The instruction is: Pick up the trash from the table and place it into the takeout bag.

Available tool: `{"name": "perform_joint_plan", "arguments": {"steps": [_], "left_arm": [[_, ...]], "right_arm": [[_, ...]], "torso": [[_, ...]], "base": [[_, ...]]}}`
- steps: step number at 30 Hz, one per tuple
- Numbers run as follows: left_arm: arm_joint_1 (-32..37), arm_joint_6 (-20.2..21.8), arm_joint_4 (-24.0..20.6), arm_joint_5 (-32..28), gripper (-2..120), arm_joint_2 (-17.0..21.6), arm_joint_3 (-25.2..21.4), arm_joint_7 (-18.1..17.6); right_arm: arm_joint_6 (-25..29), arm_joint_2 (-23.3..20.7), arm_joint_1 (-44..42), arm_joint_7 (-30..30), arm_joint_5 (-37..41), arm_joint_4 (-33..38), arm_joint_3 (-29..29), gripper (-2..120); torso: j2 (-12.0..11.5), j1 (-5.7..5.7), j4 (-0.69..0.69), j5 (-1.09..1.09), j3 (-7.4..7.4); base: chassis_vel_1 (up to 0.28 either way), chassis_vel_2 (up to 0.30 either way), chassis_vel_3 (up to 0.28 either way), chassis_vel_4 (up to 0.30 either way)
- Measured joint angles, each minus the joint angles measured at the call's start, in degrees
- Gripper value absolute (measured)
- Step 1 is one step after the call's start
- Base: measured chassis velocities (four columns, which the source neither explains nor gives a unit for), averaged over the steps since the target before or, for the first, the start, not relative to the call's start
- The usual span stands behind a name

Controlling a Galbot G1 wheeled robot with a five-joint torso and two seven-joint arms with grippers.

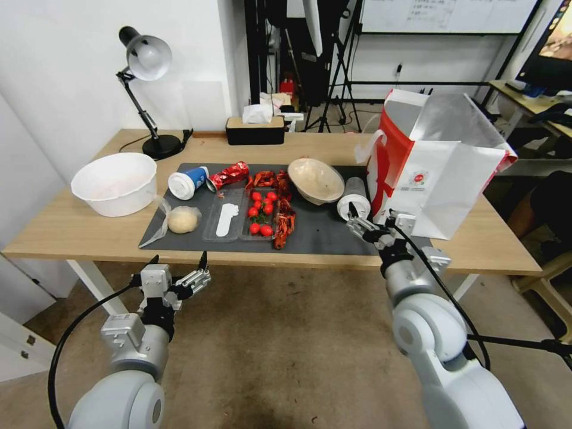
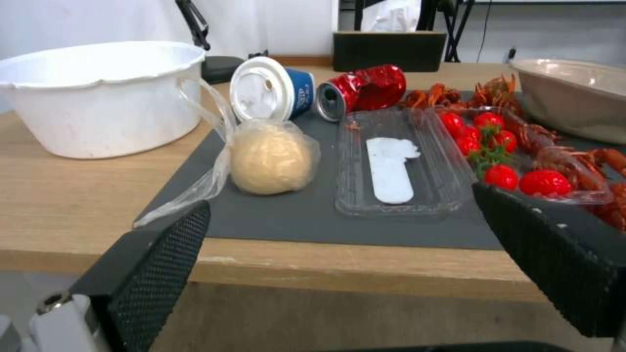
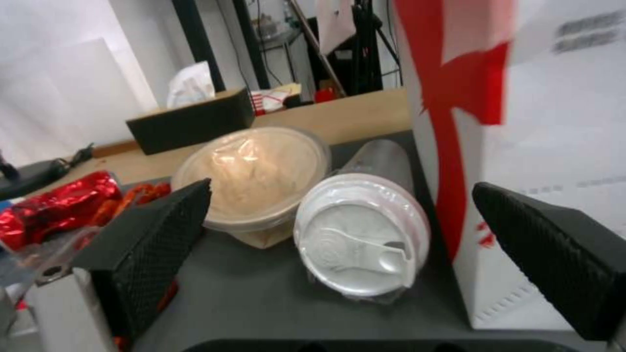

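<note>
Hovering just above the near right part of the dark grey mat (image 1: pixel 322 235), the right gripper (image 1: pixel 374 221) points at the clear white-lidded cup (image 1: pixel 353 199), its fingers (image 3: pixel 146 234) spread wide and holding nothing. In the right wrist view the cup (image 3: pixel 365 234) lies on its side with its lid facing the camera, framed between the two fingers but not touched by them. Beside it, the beige disposable bowl (image 1: pixel 316 180) sits tilted on the mat, and the takeout bag (image 1: pixel 441 173) stands upright and open on the right end of the worktop (image 1: pixel 71 229), just beside the cup.

The left gripper (image 1: pixel 179 262) is held in front of the front edge of the worktop, clear of it, fingers (image 2: pixel 163 264) wide apart and empty. Ahead of it on the mat lie the clear bag with the pale dough-like ball (image 1: pixel 182 219), the blue-and-white paper cup (image 1: pixel 187 180) on its side and the crushed red can (image 1: pixel 229 174) next to it. A clear plastic tray (image 1: pixel 244 217) holds a white strip in one half and cherry tomatoes (image 1: pixel 261 211) in the other, with red crayfish shells (image 1: pixel 283 217) along its right side. A white tub (image 1: pixel 114 183), a desk lamp (image 1: pixel 146 95) and a tissue box (image 1: pixel 255 128) stand on the worktop off the mat.
</note>
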Motion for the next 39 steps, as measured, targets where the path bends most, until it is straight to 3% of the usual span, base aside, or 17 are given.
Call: {"name": "perform_joint_plan", "arguments": {"steps": [15, 39], "left_arm": [[0.44, -1.23, 0.3, 0.47, 100, -0.51, -0.56, -0.08], [-0.26, -2.47, 2.41, 0.6, 100, -0.49, -0.29, -0.24]], "right_arm": [[0.26, 0.87, 9.62, 4.65, 0.04, -11.3, -6.34, 100], [-1.96, 1.06, 9.83, 6.22, -3.87, -13.06, -5.61, 100]], "torso": [[0.0, 0.0, 0.0, 0.0, 0.0], [0.0, 0.0, -0.01, 0.0, 0.0]], "base": [[0.0, 0.0, 0.0, 0.0], [0.0, 0.0, 0.0, 0.0]]}}
